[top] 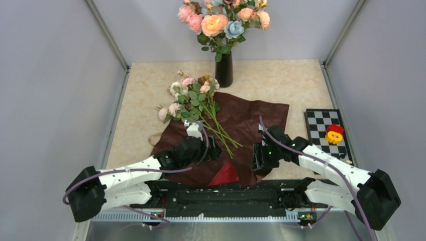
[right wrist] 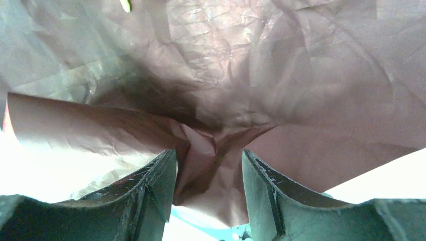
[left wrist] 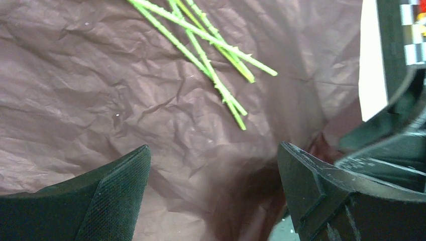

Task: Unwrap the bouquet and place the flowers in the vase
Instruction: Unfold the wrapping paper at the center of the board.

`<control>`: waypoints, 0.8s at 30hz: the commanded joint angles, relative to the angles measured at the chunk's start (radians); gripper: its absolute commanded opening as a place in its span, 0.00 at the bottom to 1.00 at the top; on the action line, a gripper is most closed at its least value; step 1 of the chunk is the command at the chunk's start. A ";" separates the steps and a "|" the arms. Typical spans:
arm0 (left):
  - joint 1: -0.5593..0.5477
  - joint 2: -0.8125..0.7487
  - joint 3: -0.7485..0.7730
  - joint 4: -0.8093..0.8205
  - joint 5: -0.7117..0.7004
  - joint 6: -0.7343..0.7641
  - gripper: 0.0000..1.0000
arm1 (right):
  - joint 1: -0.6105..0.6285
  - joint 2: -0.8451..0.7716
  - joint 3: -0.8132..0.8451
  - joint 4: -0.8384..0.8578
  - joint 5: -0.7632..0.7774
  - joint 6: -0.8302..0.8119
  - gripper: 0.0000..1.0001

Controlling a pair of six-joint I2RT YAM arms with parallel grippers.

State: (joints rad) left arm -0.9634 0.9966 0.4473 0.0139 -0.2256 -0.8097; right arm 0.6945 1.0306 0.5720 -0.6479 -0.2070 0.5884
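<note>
The bouquet lies unwrapped: its maroon crinkled paper [top: 251,120] is spread flat on the table. The flowers [top: 193,98] rest on the paper's far left part, their green stems [left wrist: 211,55] pointing toward me. The black vase [top: 224,70] stands behind them and holds larger peach, pink and blue blooms. My left gripper [top: 216,149] hovers open over the paper [left wrist: 75,75] just short of the stem ends, with nothing between its fingers [left wrist: 213,150]. My right gripper [top: 258,160] sits at the paper's near right edge. A raised fold of paper [right wrist: 201,150] stands between its half-open jaws [right wrist: 209,153].
A tan ribbon piece [top: 154,138] pokes out at the paper's left edge. A brighter red flap [top: 224,175] shows at its near edge. A checkerboard [top: 321,125] with a red-and-yellow object [top: 334,133] lies at right. Grey walls enclose the table on three sides.
</note>
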 commanded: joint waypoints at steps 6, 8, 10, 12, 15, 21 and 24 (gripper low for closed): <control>0.011 0.140 0.009 0.038 -0.089 -0.023 0.99 | 0.020 -0.062 0.108 -0.210 -0.154 -0.030 0.53; 0.012 0.158 0.000 0.044 -0.089 -0.023 0.99 | 0.021 -0.067 0.116 -0.267 -0.139 -0.043 0.53; 0.012 0.175 -0.005 0.045 -0.092 -0.019 0.99 | 0.022 -0.080 0.142 -0.293 -0.112 -0.053 0.53; 0.012 0.187 -0.010 0.059 -0.093 -0.018 0.99 | 0.022 -0.080 0.184 -0.274 -0.098 -0.045 0.53; 0.014 0.211 -0.027 0.096 -0.096 -0.019 0.99 | 0.022 -0.052 0.244 -0.194 -0.102 -0.027 0.53; 0.017 0.261 -0.025 0.109 -0.102 -0.056 0.99 | 0.027 0.037 0.234 -0.031 -0.058 0.008 0.53; 0.018 0.277 -0.023 0.125 -0.106 -0.063 0.99 | 0.044 0.047 0.168 0.050 -0.083 0.044 0.52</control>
State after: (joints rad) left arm -0.9516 1.2449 0.4278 0.0990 -0.3172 -0.8448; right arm 0.7059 1.0618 0.7918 -0.7341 -0.2852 0.5804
